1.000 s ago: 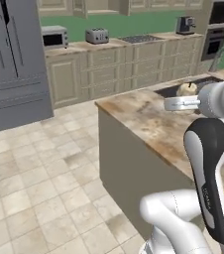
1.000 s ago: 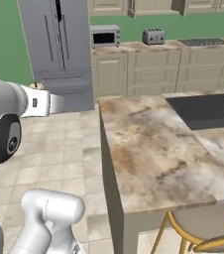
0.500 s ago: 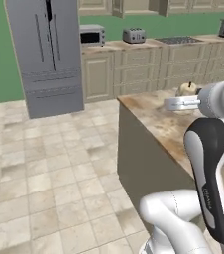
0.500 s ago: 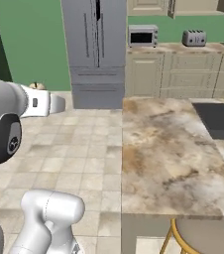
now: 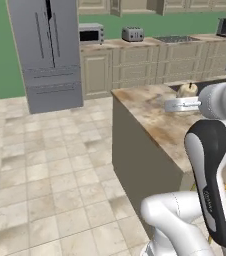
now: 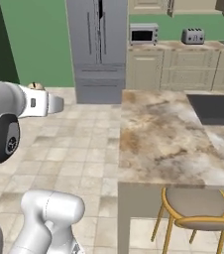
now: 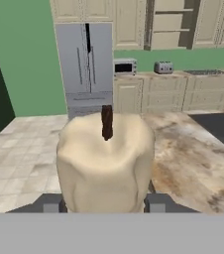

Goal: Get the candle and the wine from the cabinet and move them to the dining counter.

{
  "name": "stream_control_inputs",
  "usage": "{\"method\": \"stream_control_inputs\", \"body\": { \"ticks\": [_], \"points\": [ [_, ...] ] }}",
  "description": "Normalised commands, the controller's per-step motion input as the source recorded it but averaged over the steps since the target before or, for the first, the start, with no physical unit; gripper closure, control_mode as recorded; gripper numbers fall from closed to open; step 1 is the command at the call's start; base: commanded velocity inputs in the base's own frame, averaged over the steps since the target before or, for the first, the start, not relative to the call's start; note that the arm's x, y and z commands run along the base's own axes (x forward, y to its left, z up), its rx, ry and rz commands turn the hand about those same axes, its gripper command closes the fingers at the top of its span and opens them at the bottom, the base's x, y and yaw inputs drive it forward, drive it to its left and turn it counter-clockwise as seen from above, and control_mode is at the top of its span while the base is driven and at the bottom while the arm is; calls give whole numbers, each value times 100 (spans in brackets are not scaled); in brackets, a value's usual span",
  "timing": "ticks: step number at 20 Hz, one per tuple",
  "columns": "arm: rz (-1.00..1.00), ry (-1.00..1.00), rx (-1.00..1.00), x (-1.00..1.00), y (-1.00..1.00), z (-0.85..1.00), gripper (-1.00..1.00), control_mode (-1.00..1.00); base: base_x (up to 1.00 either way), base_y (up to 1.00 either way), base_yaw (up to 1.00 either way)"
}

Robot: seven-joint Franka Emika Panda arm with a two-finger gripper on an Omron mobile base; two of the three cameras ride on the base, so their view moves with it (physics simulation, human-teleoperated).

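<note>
A cream candle (image 7: 105, 163) with a dark wick stands upright between my two fingertips, and my gripper (image 7: 104, 203) is shut on it. In the left base view the candle (image 5: 187, 89) and gripper (image 5: 186, 96) hang over the dining counter (image 5: 147, 107) near its sink end. From the right base the candle (image 6: 33, 86) peeks above my hand, left of the dining counter (image 6: 158, 134). The cabinet (image 7: 171, 22) stands open on the far wall, its shelves showing. The wine is out of view.
A grey fridge (image 5: 47, 50) stands at the back left, with a microwave (image 5: 91, 33) and toaster (image 5: 132, 34) on the far worktop. A dark sink (image 6: 215, 109) is set into the island, and a gold-framed stool (image 6: 196, 208) stands at its near edge. Tiled floor lies open to the left.
The whole scene has shifted in both base views, so the base has moved; the fridge now sits further right. The candle stays held in my gripper.
</note>
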Motion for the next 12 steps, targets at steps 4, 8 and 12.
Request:
{"method": "stream_control_inputs", "body": {
  "ticks": [4,8,12],
  "points": [
    [0,0,0,0,0,0,100,100,-56,-14,-12],
    [0,0,0,0,0,0,100,100,-10,-55,3],
    [0,0,0,0,0,0,100,100,0,-100,16]
  ]
}}
